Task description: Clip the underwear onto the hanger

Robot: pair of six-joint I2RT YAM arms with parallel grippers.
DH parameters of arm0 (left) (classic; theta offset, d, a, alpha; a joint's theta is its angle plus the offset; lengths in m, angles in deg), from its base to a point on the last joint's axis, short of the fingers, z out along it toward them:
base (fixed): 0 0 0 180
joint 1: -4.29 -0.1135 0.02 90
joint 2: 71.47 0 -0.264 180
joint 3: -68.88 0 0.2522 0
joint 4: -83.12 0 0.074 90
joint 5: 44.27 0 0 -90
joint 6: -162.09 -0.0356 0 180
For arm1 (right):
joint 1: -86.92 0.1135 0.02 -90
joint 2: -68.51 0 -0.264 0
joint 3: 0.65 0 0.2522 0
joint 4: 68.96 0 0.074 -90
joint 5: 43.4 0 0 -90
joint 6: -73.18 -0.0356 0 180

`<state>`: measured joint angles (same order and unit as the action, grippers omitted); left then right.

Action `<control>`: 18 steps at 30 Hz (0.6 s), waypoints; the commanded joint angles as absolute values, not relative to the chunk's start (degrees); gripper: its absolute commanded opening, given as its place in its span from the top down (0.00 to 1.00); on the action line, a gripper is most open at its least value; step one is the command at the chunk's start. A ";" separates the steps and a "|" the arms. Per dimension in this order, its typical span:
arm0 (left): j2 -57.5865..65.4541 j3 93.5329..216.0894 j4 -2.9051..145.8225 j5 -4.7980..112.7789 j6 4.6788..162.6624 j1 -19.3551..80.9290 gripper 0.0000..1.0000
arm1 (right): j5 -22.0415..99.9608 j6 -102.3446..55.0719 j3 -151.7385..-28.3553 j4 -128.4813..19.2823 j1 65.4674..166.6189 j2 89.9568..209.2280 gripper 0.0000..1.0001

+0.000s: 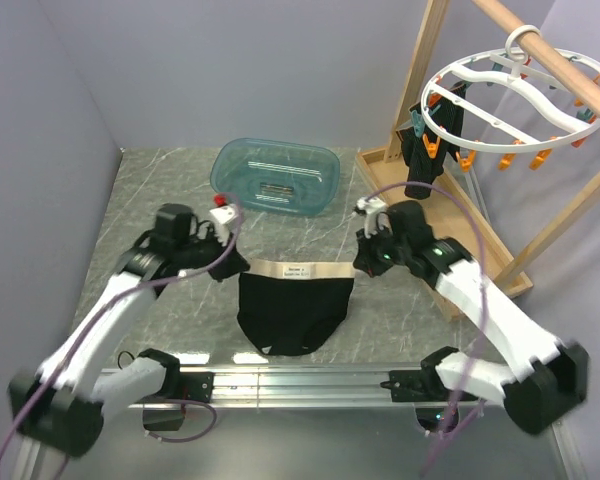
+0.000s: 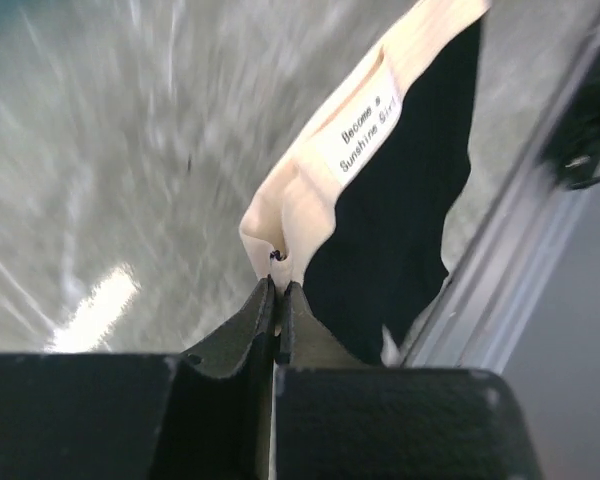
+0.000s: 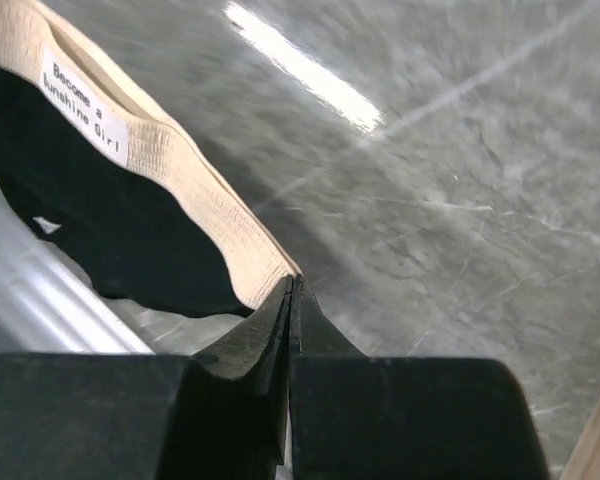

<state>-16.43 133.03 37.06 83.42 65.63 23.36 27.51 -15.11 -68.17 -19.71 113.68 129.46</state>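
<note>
The underwear (image 1: pixel 295 312), black with a cream waistband (image 1: pixel 298 270) and a small label, hangs stretched between my two grippers just above the table. My left gripper (image 1: pixel 242 265) is shut on the waistband's left end; in the left wrist view the cream fabric (image 2: pixel 305 205) sits pinched at the tips of that gripper (image 2: pixel 277 285). My right gripper (image 1: pixel 360 263) is shut on the right end, and the right wrist view has the band's corner (image 3: pixel 205 195) nipped in the gripper (image 3: pixel 292 280). The white ring hanger (image 1: pixel 477 63) with orange and teal clips hangs at the upper right, away from both grippers.
A teal basin (image 1: pixel 276 178) stands behind the underwear. At the right a wooden rack (image 1: pixel 420 90) carries the hanger from its pole (image 1: pixel 555 55). A narrow black garment (image 1: pixel 420 160) dangles from a clip. An aluminium rail (image 1: pixel 300 380) runs along the near edge.
</note>
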 commanded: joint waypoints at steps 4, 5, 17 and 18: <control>0.58 132.30 48.06 74.21 69.98 24.50 0.94 | 40.61 -16.73 -66.44 -29.08 113.99 144.00 1.00; 1.73 132.39 49.65 72.38 70.16 24.50 0.94 | 41.41 -16.73 -66.62 -30.83 113.99 146.10 1.00; 13.51 133.00 60.04 70.51 69.46 24.76 0.78 | 45.28 -16.73 -71.01 -33.14 113.72 154.21 0.87; 13.78 133.26 59.95 71.04 68.93 24.94 0.72 | 45.37 -16.73 -71.19 -32.87 113.64 153.86 0.79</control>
<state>12.95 131.46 56.34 70.07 69.54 24.54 43.95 -16.88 -68.08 -31.86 113.90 154.25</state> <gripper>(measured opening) 0.239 0.174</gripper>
